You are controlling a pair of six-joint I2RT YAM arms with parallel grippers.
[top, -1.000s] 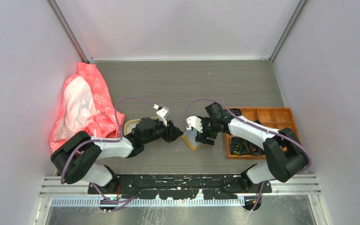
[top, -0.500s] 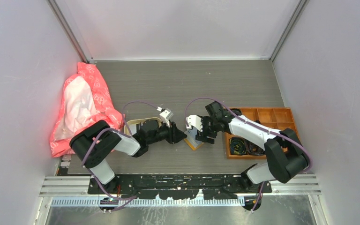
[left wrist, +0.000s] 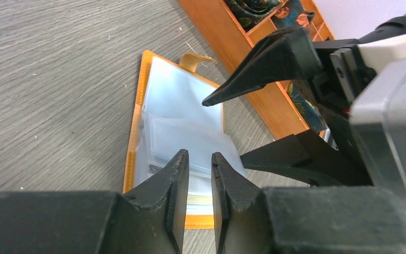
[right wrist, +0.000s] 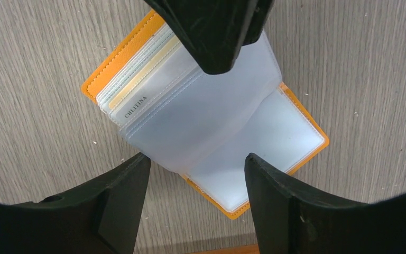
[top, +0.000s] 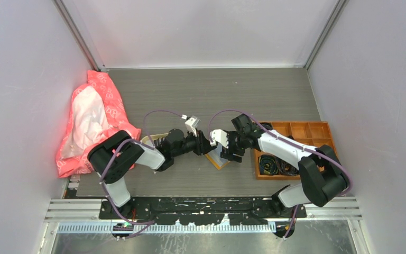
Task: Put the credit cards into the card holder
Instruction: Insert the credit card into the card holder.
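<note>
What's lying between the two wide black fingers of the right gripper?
The open orange card holder, clear sleeves fanned, lies flat on the table. The right wrist view, looking down through the right gripper, shows it.

The top camera gives me bright, even light from above. The table [top: 206, 90] carries only soft, short shadows under the arms [top: 280, 145]. The red bag [top: 92, 124] throws a pink glow onto the left wall [top: 21, 79]. On the left wrist view, the left hand [left wrist: 198, 159] is a dark, soft blur up close. The holder [left wrist: 182, 127] beyond it is sharper, its clear sleeves washed pale. On the right wrist view the holder is crisp, with small print I can read, while the right hand [right wrist: 196, 159] is black and almost featureless.
</note>
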